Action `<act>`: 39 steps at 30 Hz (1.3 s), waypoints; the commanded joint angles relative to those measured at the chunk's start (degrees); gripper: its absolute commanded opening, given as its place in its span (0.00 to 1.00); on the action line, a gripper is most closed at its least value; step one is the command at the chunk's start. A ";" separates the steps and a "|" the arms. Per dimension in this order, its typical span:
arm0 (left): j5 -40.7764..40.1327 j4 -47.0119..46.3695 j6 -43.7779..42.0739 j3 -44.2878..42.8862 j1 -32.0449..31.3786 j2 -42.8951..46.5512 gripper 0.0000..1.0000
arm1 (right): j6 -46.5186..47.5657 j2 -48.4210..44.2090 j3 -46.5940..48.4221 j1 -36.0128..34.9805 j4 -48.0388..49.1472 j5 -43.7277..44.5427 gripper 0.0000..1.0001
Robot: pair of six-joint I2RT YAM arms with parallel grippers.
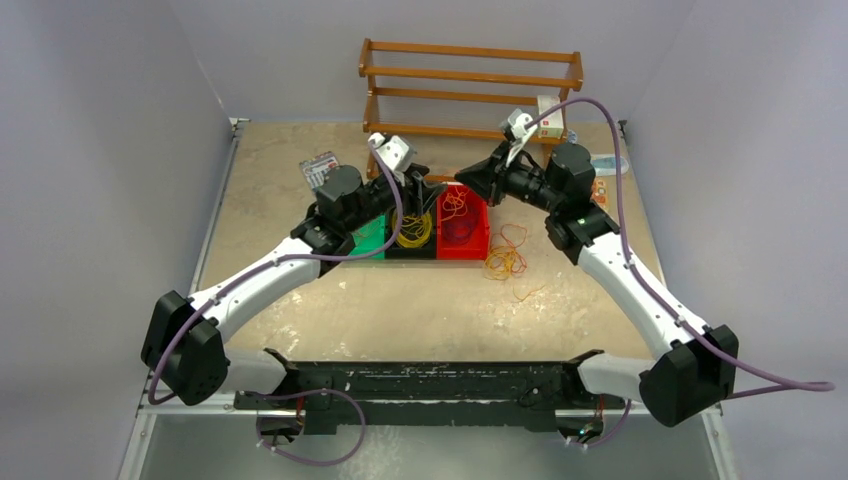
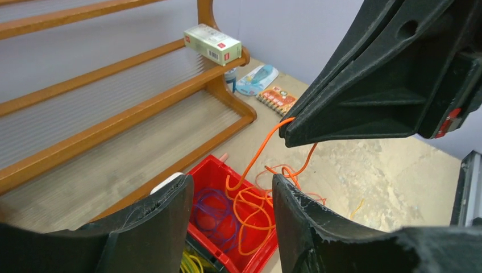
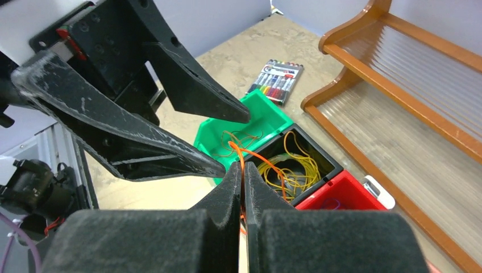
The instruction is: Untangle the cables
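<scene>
Three bins stand side by side: green (image 1: 368, 240), black (image 1: 395, 250) and red (image 1: 487, 225). Yellow cables (image 1: 411, 232) fill the black bin. Purple loops (image 2: 213, 213) and orange cable coils (image 2: 256, 216) lie in the red bin. My right gripper (image 3: 242, 170) is shut on an orange cable (image 3: 267, 162) and holds it above the red bin; the strand hangs from its tip (image 2: 290, 133). My left gripper (image 2: 232, 182) is open and empty over the bins, facing the right one. A loose orange and yellow bunch (image 1: 505, 262) lies on the table right of the red bin.
A wooden rack (image 1: 470, 80) stands behind the bins with a small box (image 1: 549, 115) on it. A marker pack (image 1: 318, 168) lies at the back left. Small packets (image 1: 605, 165) lie at the back right. A white object (image 3: 379, 192) sits behind the red bin.
</scene>
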State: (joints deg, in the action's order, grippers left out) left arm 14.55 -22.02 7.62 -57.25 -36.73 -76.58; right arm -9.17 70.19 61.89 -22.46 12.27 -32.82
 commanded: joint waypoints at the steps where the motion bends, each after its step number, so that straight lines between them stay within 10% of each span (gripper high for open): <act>1: -2.03 1.52 -3.64 -0.50 -0.57 1.67 0.53 | 1.32 -0.28 3.12 -1.12 1.01 -2.98 0.00; 11: -6.59 2.51 -4.40 -0.49 -0.80 2.49 0.53 | 2.46 0.98 4.31 -2.63 0.00 -5.28 0.00; 23: -12.82 2.24 -1.91 -0.22 -0.76 4.87 0.00 | 1.43 1.46 3.59 -3.60 2.58 -0.46 0.00; 39: -24.71 6.71 2.17 -1.31 -0.72 6.19 0.00 | 0.53 7.83 1.55 -6.82 18.01 2.73 0.42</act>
State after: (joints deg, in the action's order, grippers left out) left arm -5.96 -16.10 8.43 -56.60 -37.56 -72.10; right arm -10.04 77.43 63.44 -26.76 22.83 -31.92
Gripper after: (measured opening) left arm 0.012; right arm 0.375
